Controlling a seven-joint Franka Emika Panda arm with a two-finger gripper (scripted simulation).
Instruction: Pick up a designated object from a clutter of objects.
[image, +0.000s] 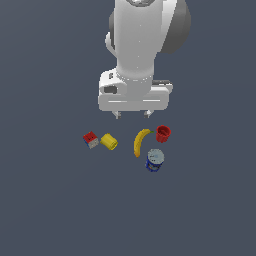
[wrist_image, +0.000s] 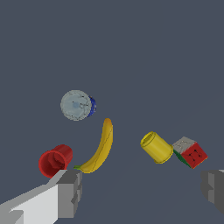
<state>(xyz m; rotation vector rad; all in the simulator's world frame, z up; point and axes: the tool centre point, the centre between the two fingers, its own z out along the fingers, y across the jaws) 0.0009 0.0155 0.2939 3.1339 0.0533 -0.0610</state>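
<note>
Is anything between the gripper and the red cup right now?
Nothing visible blocks it. The open gripper is above the items, and the red cup stands uncovered. The banana lies close beside the cup, toward the exterior view's left, and could crowd a finger on that side.

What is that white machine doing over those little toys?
It is a robot arm meant to pick the small red cup out of a scatter of items. Its hand hangs open above them, holding nothing. The cup lies beside a banana, with a blue can nearby. A yellow cylinder and a red-and-white cube sit apart, toward the exterior view's left. Nothing has been grasped yet.
</note>
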